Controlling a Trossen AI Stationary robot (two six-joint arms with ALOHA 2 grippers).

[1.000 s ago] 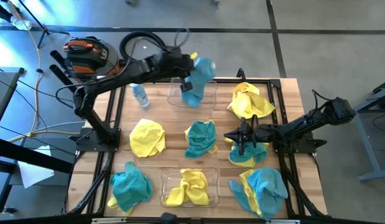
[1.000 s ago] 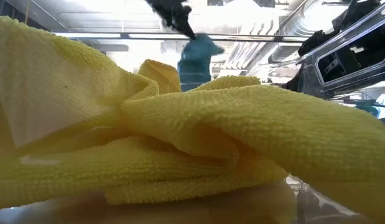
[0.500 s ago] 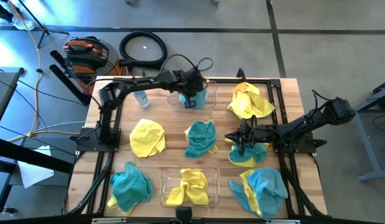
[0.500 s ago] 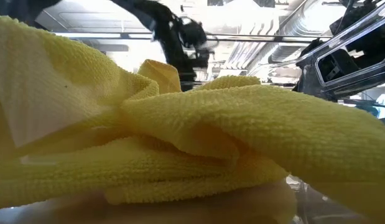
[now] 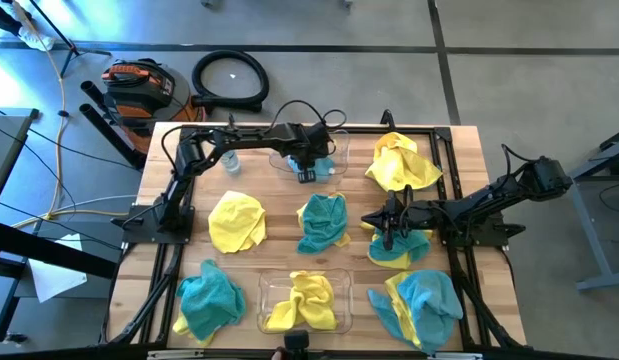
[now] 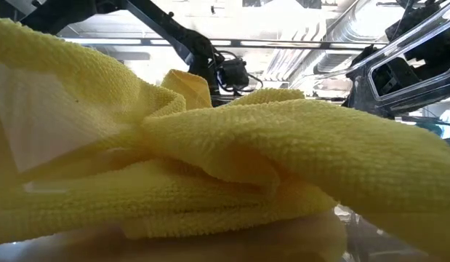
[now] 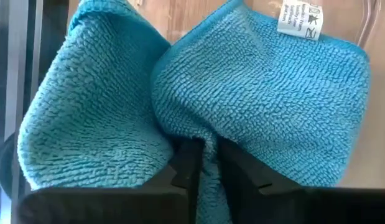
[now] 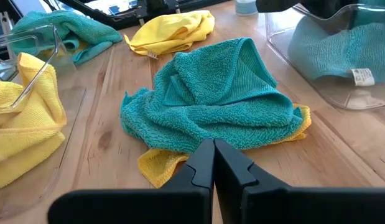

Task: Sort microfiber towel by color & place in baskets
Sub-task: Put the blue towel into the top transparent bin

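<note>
Teal towel (image 7: 254, 93) w/ left fingers (image 7: 187, 163) inside far basket (image 5: 337, 152)

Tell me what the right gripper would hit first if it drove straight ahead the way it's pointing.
Most likely the teal towel bunched on the table just ahead of the right gripper, lying over a yellow towel. The gap is hard to judge.

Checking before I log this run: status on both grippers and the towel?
Left gripper down in far basket, fingers pinching teal towel. Right gripper shut, empty, parked by mid-table teal towel. Nothing blocking.
</note>
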